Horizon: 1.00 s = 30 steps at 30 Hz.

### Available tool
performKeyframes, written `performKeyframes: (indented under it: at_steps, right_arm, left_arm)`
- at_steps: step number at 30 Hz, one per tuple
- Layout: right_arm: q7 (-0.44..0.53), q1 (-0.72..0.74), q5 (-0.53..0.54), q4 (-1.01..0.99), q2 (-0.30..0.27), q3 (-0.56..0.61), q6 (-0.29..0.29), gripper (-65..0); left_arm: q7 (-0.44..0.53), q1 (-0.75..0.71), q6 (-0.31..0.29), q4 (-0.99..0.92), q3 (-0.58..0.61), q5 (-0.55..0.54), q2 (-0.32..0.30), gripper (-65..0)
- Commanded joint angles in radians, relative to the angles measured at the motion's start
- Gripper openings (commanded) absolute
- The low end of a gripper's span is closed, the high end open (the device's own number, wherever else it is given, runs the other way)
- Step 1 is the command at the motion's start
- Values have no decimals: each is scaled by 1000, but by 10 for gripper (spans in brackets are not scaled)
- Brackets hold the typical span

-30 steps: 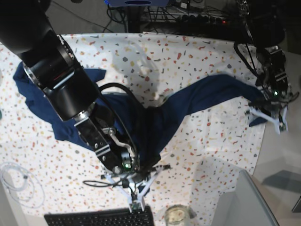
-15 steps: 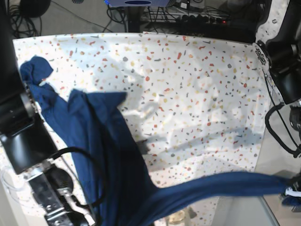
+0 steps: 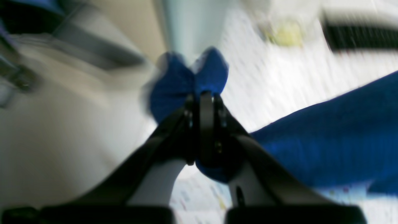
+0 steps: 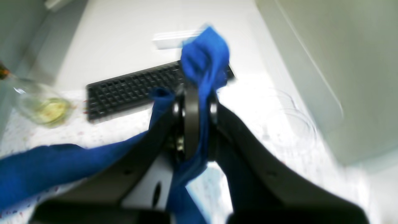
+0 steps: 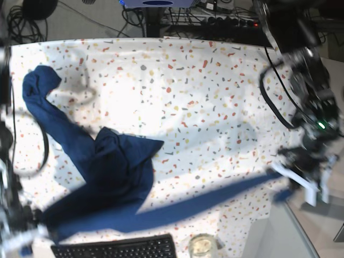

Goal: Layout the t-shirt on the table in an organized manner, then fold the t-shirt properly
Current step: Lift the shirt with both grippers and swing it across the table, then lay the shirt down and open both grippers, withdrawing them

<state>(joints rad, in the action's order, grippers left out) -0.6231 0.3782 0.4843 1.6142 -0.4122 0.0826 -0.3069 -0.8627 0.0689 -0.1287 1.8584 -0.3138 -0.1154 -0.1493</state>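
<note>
The dark navy t-shirt (image 5: 118, 166) hangs stretched between my two grippers, high over the near part of the speckled table (image 5: 215, 107). Its bunched middle and one end (image 5: 40, 80) rest on the left side. My left gripper (image 5: 291, 180) at the table's right edge is shut on a twisted end of the shirt. In the left wrist view a tuft of t-shirt (image 3: 186, 77) sticks out past the left gripper (image 3: 202, 95). My right gripper (image 5: 26, 237), blurred at the near left corner, is shut on the other end. The right gripper (image 4: 192, 93) pinches t-shirt (image 4: 203, 59) fabric.
A black keyboard (image 5: 115, 248) and a glass jar (image 5: 201, 246) sit at the table's near edge, under the stretched fabric. A grey panel (image 5: 274, 231) stands at the near right corner. Cables (image 5: 215, 16) lie behind the far edge.
Both arms have swung fast, carrying the shirt. The stretched band now runs from the near left corner to the right edge, and the bunched middle has shifted on the table's left.
</note>
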Motion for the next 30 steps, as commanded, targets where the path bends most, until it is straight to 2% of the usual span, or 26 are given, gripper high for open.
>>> performKeyframes:
  at_steps: [1, 3, 7, 10, 12, 15, 19, 25, 30]
  right_arm:
    - [42, -37, -8, 61, -15, -66, -2, -650]
    - [42, -183, -8, 125, -1, -180, -2, -650]
    - [47, -443, -12, 194, 62, -341, -1, -650]
    - [115, -578, -12, 168, 91, -384, -1, -650]
    - [193, -644, -12, 111, 92, -384, -1, -650]
    - [277, -697, -12, 21, 94, -383, -1, -650]
    - [326, -740, -12, -22, 106, -390, -1, -650]
    - [331, -752, -12, -24, 108, -390, -1, -650]
    - [329, -752, -12, -24, 108, -390, -1, -650]
  left_arm:
    - [33, -25, 2, 28, 26, -5, -2, -650]
    - [33, -116, 2, 40, 84, -5, 15, -650]
    - [35, -258, 2, 50, 167, -5, 20, -650]
    - [35, -321, 2, 43, 183, -5, 20, -650]
    - [35, -357, 2, 40, 184, -5, 21, -650]
    - [35, -384, 2, 39, 203, -4, 27, -650]
    - [35, -396, 2, 16, 238, 3, 26, -650]
    - [35, -396, 2, -79, 304, 3, 26, -650]
    - [35, -378, 2, -136, 304, -4, 23, -650]
